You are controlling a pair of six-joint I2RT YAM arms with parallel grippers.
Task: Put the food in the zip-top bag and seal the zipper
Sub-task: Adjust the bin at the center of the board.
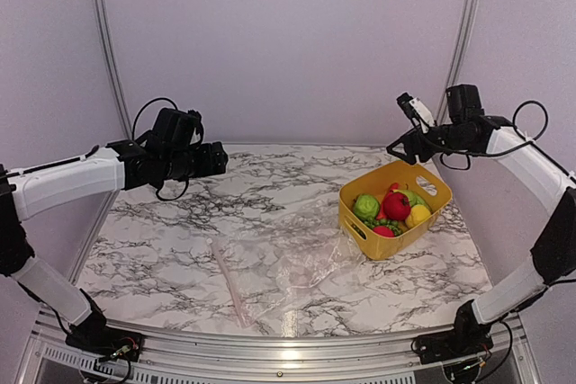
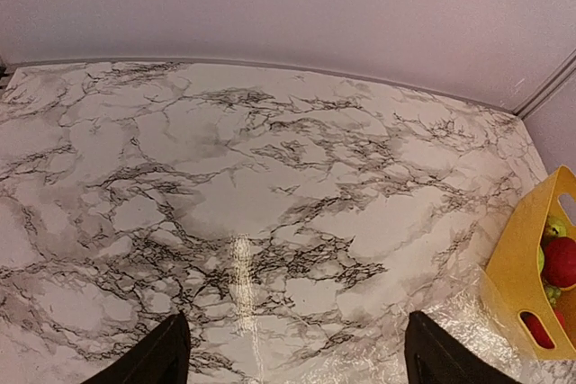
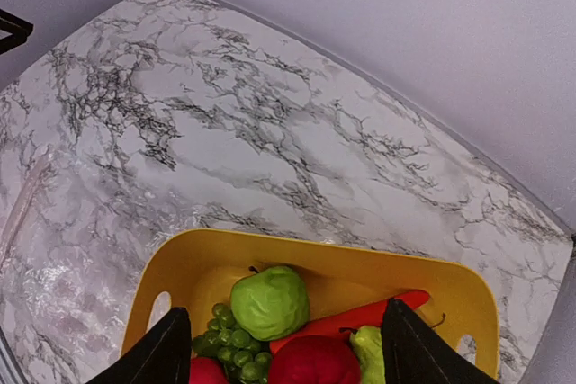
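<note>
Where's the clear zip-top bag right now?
Top view: the clear crinkly plastic bag lies flat mid-table toward the near edge, just left of the yellow plastic basket.

Right gripper (image 3: pixel 286 310) hangs above the yellow basket (image 3: pixel 324 254), fingers (image 3: pixel 157 352) spread wide, nothing between them. In the basket: green apple (image 3: pixel 269 301) on top, green grapes (image 3: pixel 229 343) touching its left side, red apple (image 3: pixel 315 361) at the bottom edge of the view, red pepper (image 3: pixel 378 312) just right of the green apple. Clear zip-top bag (image 3: pixel 63 258) lies crinkled on the marble table (image 3: pixel 270 132), left of the basket.
</note>
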